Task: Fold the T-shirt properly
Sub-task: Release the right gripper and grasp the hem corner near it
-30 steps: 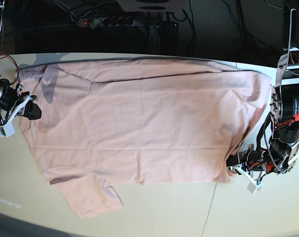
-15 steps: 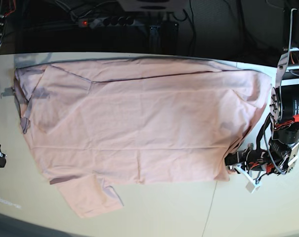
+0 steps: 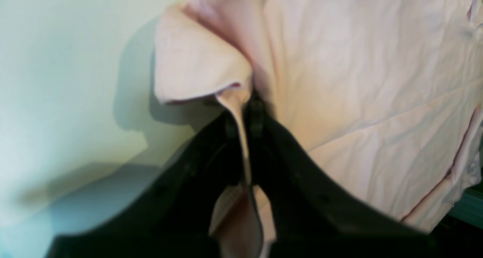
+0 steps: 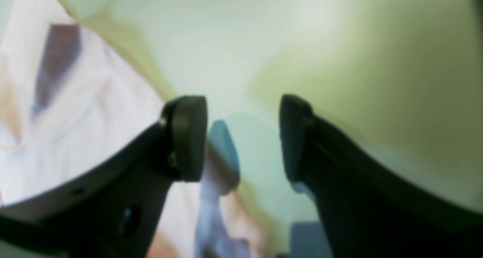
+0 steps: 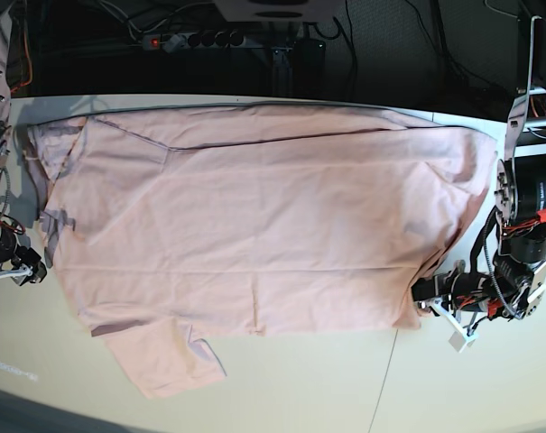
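The T-shirt (image 5: 254, 225) lies spread across the table (image 5: 453, 388), its corner pinched between the closed fingers of the left gripper (image 3: 245, 118), probably to anchor it, while the right gripper (image 4: 243, 137) hangs open and empty beside the opposite edge.

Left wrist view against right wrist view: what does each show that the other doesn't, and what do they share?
Left wrist only: the left gripper shut on a pinched, curled-over edge of the T-shirt.

Right wrist only: the right gripper with jaws apart and nothing between them, the shirt lying off to its side.

Both: pale pink shirt fabric spread on the light table, seen past dark fingers; both are blurred.
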`<action>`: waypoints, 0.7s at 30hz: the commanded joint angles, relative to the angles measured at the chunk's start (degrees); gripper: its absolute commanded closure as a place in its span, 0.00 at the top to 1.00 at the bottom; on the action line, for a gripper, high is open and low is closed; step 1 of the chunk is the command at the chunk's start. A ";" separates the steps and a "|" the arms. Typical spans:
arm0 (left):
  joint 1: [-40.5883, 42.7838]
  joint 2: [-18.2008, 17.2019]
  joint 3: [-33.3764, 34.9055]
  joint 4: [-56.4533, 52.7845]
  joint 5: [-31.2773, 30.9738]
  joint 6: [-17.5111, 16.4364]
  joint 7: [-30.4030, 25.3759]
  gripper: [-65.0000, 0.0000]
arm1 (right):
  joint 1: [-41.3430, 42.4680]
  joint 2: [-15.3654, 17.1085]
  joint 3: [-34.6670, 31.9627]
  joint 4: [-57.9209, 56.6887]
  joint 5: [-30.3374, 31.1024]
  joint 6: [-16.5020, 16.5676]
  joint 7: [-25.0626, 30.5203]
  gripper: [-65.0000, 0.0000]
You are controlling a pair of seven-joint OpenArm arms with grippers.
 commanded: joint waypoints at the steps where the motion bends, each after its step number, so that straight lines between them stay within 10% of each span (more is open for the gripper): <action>1: -1.20 -0.28 0.15 0.22 1.46 -0.74 1.70 0.00 | 1.16 -0.31 0.07 0.13 -0.81 1.36 -0.55 0.49; 21: -1.18 -0.22 0.15 0.22 -0.57 -0.81 2.34 0.00 | 1.53 -11.45 0.04 1.44 -10.01 1.36 1.36 0.49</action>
